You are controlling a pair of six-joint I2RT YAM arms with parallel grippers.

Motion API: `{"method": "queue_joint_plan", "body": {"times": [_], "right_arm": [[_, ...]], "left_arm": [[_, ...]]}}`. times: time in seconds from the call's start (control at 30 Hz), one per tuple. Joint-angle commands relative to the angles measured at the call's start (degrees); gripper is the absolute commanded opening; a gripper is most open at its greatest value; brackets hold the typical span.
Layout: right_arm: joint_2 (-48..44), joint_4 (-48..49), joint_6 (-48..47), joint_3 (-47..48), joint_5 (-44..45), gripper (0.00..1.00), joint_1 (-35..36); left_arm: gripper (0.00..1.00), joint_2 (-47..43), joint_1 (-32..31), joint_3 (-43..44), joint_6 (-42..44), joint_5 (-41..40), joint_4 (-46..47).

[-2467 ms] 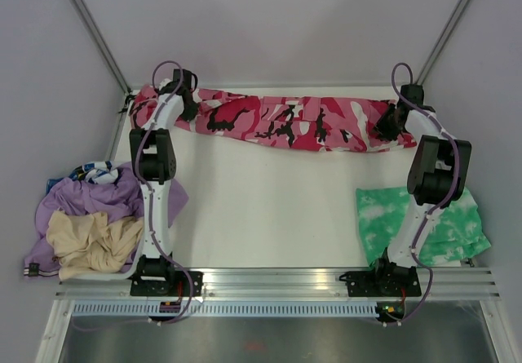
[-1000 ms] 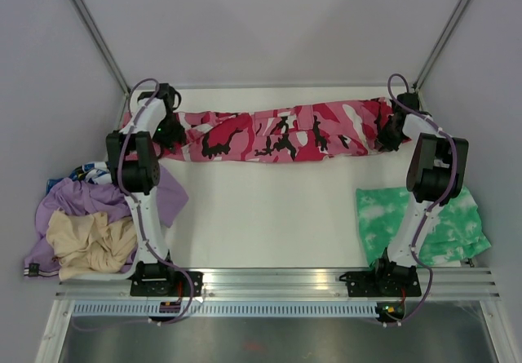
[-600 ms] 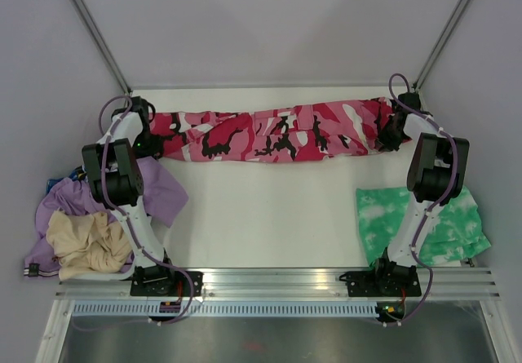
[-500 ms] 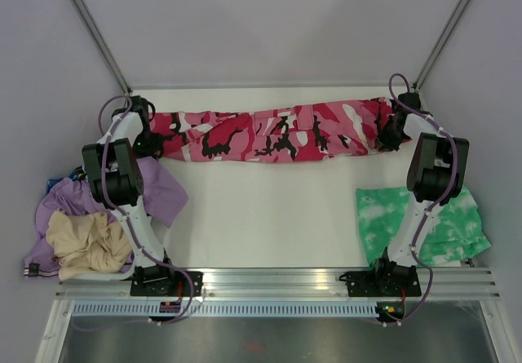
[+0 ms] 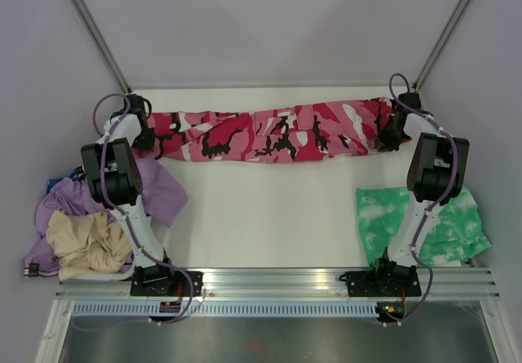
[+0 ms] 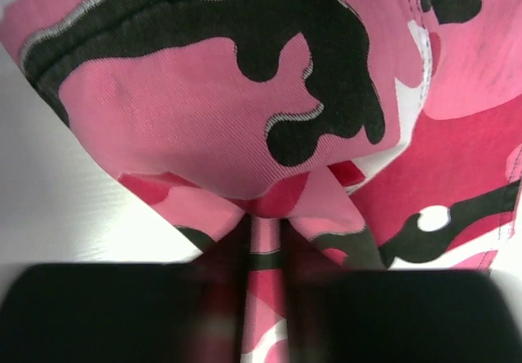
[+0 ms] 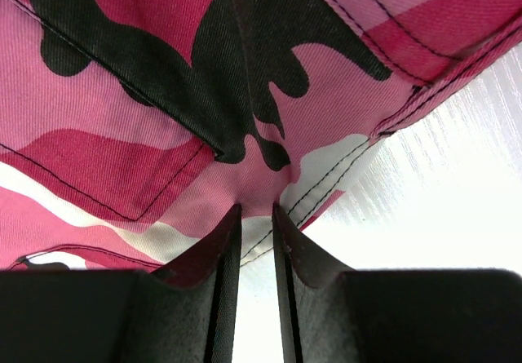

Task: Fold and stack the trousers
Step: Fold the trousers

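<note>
The left gripper (image 6: 263, 226) is clamped on one end of the trousers (image 5: 269, 135), and the right gripper (image 7: 254, 213) is clamped on the other (each pair of jaws nearly together on a fold). They lie strung along the far side of the table (image 5: 269, 216), rumpled camouflage. A tie-dye garment (image 5: 377, 213) lies nearer on the right, with a lilac garment (image 5: 161, 190) and a beige garment (image 5: 86, 241) on the left.

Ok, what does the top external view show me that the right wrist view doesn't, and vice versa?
Only the top external view: the pink camouflage cloth trousers stretched full length along the table's far side, the left gripper at their far-left end, the green-and-white tie-dye garment, the crumpled lilac garment and the beige garment.
Only the right wrist view: the right gripper pinching a fold of cloth beside stitched seams.
Both: the trousers and the white table.
</note>
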Motion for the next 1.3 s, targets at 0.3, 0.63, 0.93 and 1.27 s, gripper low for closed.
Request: {"method": "queue_joint_plan", "body": {"times": [0.3,0.63,0.93,1.27], "right_arm": [[0.23,-1.17,0.63,1.74,-0.02,0.28,-0.27],[-0.04,-0.99,0.81,1.31,0.07,0.27,-0.27],[0.49,-1.26,0.81,1.83,0.15,0.28,-0.27],[0.49,-1.69,1.51,2.45,-0.02,0.28,-0.27]], "left_arm": [[0.02,-4.22,0.74,5.24,2.81,-7.46,-5.71],[0.79,-0.1,0.47,11.14,4.23,-0.1,-10.11],[0.94,2.1,0.21,5.6,-0.96,0.01,-13.0],[0.37,3.6,0.65,2.87,-0.52,-2.89,-6.33]]}}
